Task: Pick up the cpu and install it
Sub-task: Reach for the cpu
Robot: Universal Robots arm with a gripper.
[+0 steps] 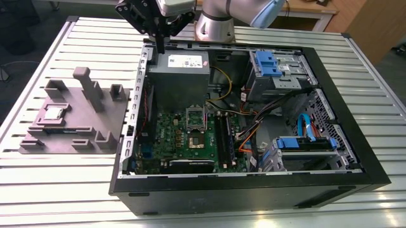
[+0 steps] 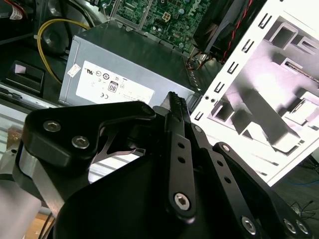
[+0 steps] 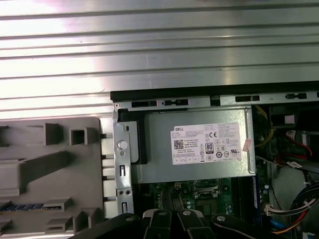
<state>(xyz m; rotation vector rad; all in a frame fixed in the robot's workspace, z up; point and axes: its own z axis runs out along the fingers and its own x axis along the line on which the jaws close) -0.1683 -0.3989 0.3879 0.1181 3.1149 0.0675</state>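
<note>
CPU (image 1: 53, 113) sits in a pocket of the grey fixture tray (image 1: 76, 116), on the counter (image 1: 63, 190). It is outside the case (image 1: 355, 156), off the case's side wall on the exterior view's left. It lies flat, metal lid up. It's square, so there's no real long axis. Its edges look roughly parallel to the tray's edges and close to square with the case walls. I can't tell which corner carries the index mark.

Hand (image 1: 159, 46) hangs over the case's far corner, above the power supply (image 1: 179, 76), well apart from the CPU. It's narrow: in the second wrist view the fingertips (image 2: 173, 103) meet with nothing between them.

My read is that the step in hand is the reach to the CPU, with the grasp not begun. To do it well, I'd say:
- Spread the hand wider than the chip while it's high, not down at the pocket.
- Come down plumb, clear of the tall tray posts (image 1: 89, 88) between the CPU and the case.
- Square the wrist to the chip's edges and take two opposite edges with light force.
- Keep it level, lid up, and lift straight out of the pocket.

Inside the case the socket (image 1: 195, 138) looks open, with its bracket (image 1: 193, 115) standing upright. A skewed or tilted grip at the tray would likely carry over to seating the CPU there.
</note>
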